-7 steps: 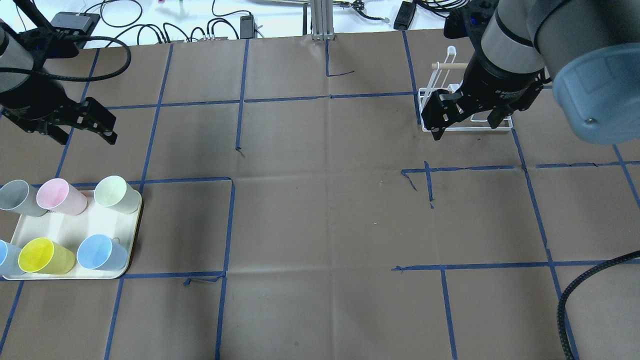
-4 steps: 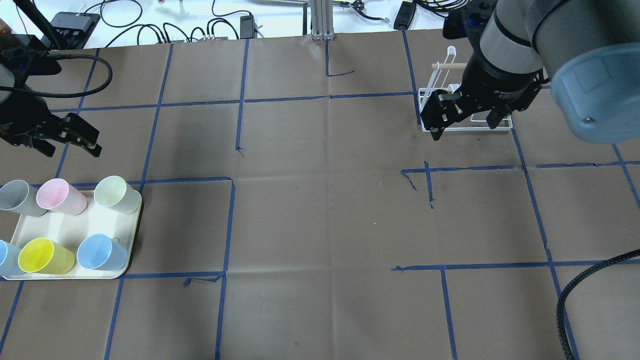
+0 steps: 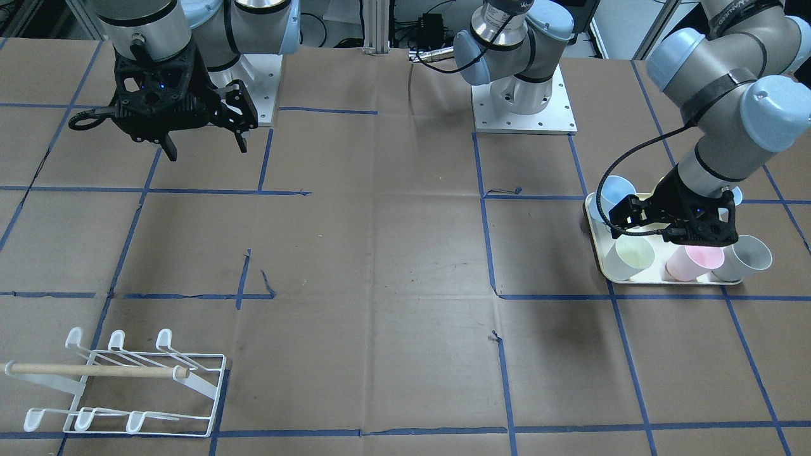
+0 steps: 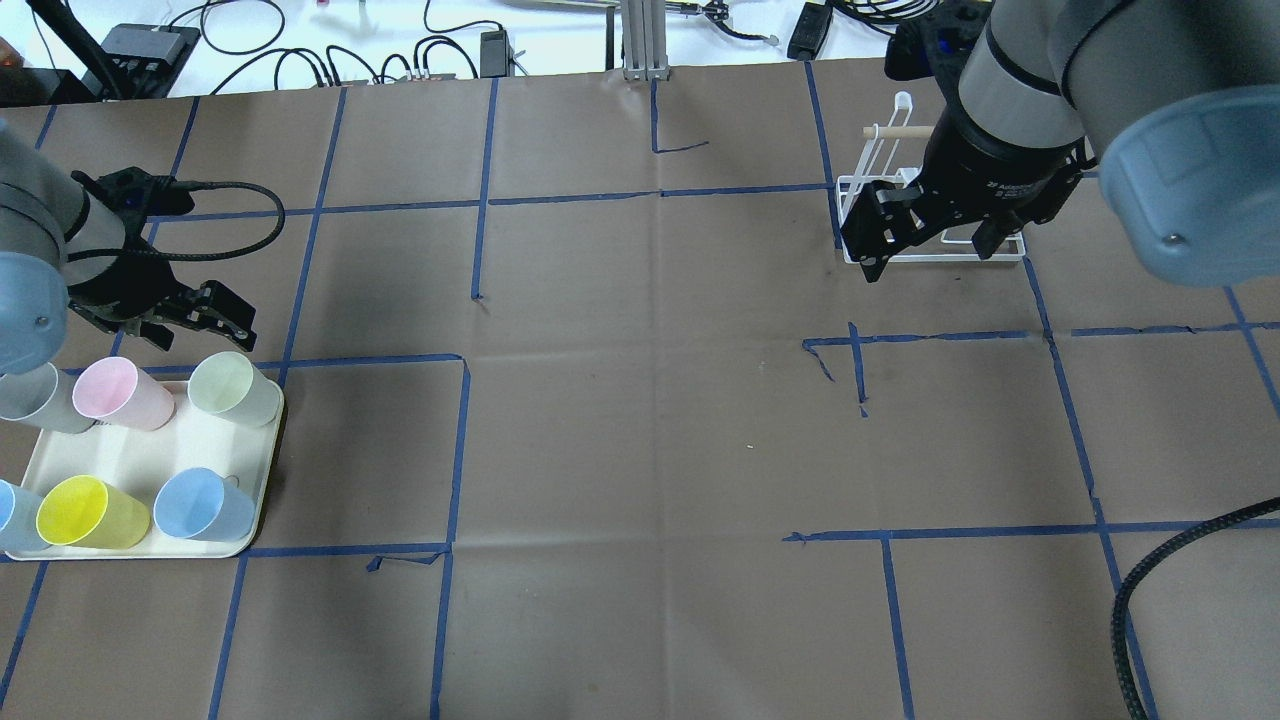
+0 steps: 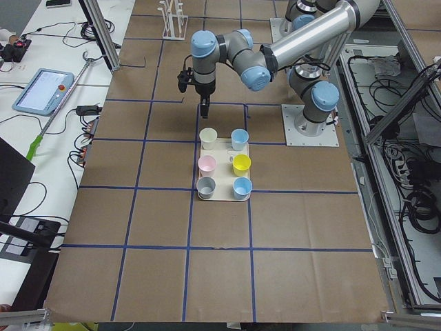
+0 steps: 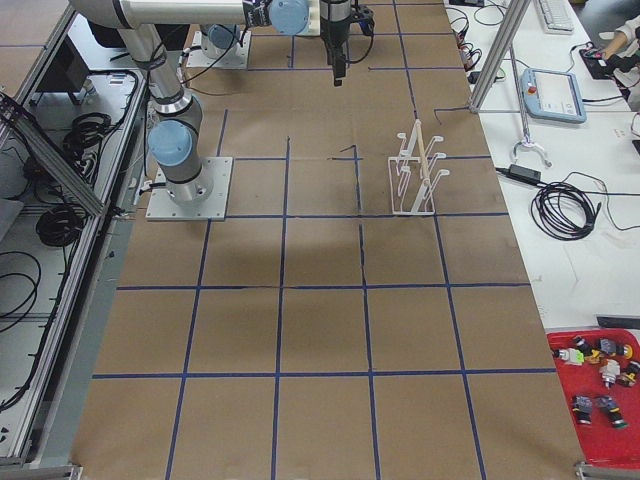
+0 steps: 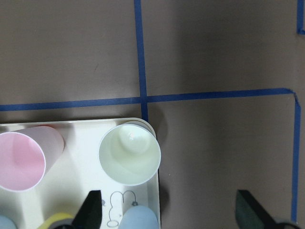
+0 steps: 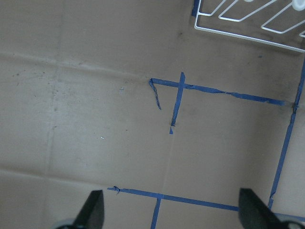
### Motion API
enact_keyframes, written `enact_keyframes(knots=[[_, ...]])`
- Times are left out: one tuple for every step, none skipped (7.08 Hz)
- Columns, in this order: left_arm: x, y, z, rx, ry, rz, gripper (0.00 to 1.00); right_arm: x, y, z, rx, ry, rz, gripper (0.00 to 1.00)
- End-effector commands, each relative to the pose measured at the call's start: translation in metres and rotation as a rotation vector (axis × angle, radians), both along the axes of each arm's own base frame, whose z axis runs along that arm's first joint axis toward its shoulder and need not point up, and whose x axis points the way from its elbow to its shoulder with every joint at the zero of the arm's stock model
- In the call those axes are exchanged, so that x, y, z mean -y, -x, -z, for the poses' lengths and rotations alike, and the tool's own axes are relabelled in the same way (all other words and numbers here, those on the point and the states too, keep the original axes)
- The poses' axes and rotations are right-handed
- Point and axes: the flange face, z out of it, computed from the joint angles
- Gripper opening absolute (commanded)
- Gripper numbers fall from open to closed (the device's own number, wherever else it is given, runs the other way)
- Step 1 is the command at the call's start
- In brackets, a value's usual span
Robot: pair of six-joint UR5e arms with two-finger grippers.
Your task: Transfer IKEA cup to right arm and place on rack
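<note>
Several IKEA cups stand on a cream tray (image 4: 150, 445): pale green (image 4: 232, 388), pink (image 4: 122, 392), grey (image 4: 35, 397), yellow (image 4: 90, 512) and blue (image 4: 203, 505). My left gripper (image 4: 195, 328) is open and empty, hovering just beyond the tray's far edge near the green cup. The left wrist view shows the green cup (image 7: 129, 152) below, left of the midpoint between the fingers. My right gripper (image 4: 930, 240) is open and empty, held above the table in front of the white wire rack (image 4: 880, 190). The rack also shows in the front-facing view (image 3: 127, 380).
Brown paper with blue tape lines covers the table (image 4: 650, 430). A second blue cup (image 4: 12, 515) sits at the tray's left edge. Cables and boxes (image 4: 420, 45) lie beyond the far table edge. A black cable (image 4: 1150, 580) loops in at the lower right.
My left gripper has swung toward the tray and now hovers by the green cup. The right arm has barely moved. The cups and rack are unmoved.
</note>
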Motion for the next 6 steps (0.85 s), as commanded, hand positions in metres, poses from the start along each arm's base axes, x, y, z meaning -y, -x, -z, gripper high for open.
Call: enact_keyframes(knots=[[0.002,-0.001,0.04,-0.009,-0.02,-0.005,0.99,0.0,0.0,0.0,0.0,-0.001,0.0,1.0],[-0.003,0.001,0.052,-0.019,-0.041,-0.005,0.99,0.0,0.0,0.0,0.0,-0.001,0.0,1.0],[-0.004,0.002,0.057,-0.021,-0.049,-0.002,0.99,0.0,0.0,0.001,0.001,-0.002,0.0,1.0],[-0.006,-0.001,0.062,-0.026,-0.06,-0.006,0.99,0.0,0.0,0.001,0.003,-0.002,-0.002,1.0],[-0.01,-0.015,0.068,-0.032,-0.067,-0.031,0.99,0.0,0.0,0.0,0.005,0.001,-0.002,1.0],[-0.012,-0.019,0.07,-0.034,-0.071,-0.043,0.99,0.0,0.0,0.0,0.005,0.001,-0.002,1.0]])
